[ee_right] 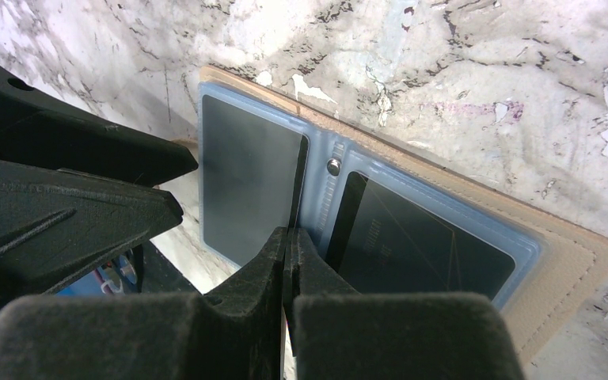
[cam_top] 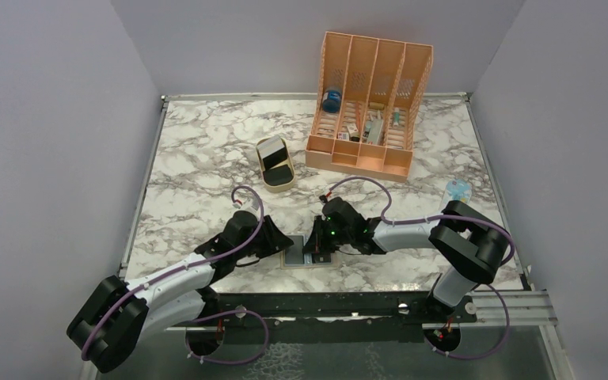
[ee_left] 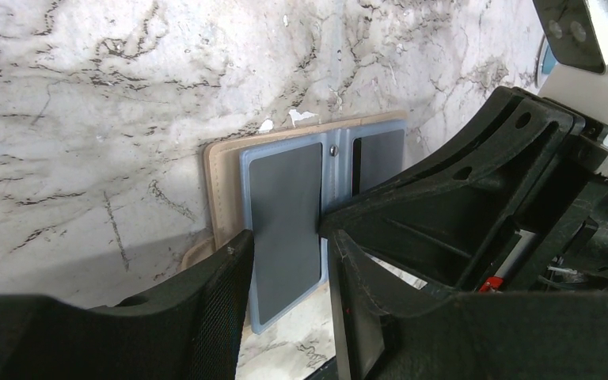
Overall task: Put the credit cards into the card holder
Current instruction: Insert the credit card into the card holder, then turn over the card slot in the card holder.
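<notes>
**Holder** [cam_top: 296, 252]: lies open and flat on the table [cam_top: 206, 158], close to the near edge, between my 2 grippers. It has a tan outer skin and light-blue pockets [ee_right: 321, 202] facing up, 1 on each side of a fold that carries a small metal stud [ee_right: 333, 166].

**Left card** [ee_left: 285, 214]: matt grey, seated in the left pocket.

**Right card** [ee_right: 412, 237]: darker and glossier, with faint print, seated in the right pocket.

**Left gripper** [ee_left: 289, 237]: jaws spread, both fingers by the left pocket's outer edge. Whether they bear on it I cannot tell.

**Right gripper** [ee_right: 287, 233]: jaws pressed together, tips down at the fold, against the left card's inner edge. Whether that edge is nipped between them I cannot tell.

**Handling, as I judge it:** each card is light, thin and stiff, with a slick face. Flat on a surface it offers no purchase from above, so I take it by a free edge or short end and slide it along the pocket without bending it. The holder is soft and light and will probably skate on the marble, so 1 gripper should pin its tan border while the other pushes
</notes>
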Tool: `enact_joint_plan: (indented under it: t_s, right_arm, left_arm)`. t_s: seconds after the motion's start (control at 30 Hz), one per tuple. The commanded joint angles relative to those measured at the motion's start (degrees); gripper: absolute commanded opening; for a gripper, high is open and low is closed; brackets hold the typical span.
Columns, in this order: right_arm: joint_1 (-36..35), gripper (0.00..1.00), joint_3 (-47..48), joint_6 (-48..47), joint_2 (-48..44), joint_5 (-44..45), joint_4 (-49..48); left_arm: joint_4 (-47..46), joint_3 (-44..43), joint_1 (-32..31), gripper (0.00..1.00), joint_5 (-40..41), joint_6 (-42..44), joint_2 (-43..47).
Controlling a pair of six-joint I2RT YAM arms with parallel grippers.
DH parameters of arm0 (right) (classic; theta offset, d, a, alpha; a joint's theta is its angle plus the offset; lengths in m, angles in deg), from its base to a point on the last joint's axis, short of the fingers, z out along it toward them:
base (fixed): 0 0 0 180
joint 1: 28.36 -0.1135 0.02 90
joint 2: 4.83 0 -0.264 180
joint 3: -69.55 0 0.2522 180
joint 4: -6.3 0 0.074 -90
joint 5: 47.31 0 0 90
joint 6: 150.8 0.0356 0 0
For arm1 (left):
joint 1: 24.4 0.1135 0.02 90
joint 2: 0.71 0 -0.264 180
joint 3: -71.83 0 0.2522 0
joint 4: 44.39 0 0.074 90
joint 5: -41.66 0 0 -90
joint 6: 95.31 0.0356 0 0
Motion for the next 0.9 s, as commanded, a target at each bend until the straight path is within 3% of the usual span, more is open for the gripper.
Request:
enact_joint_plan:
  t_s: [0.0, 0.87]
  right_arm:
    - [-0.5, 0.01, -1.9, -0.8, 2.2, 2.8, 3.0]
    - [-0.5, 0.01, -1.8, -0.2, 2.4, 2.0, 2.6]
  left_arm:
    - [0.7, 0.3, -0.2, 0.42, 1.5, 1.3, 0.4]
    - [-4.6, 1.4, -0.2, 0.43, -2.0, -0.2, 0.9]
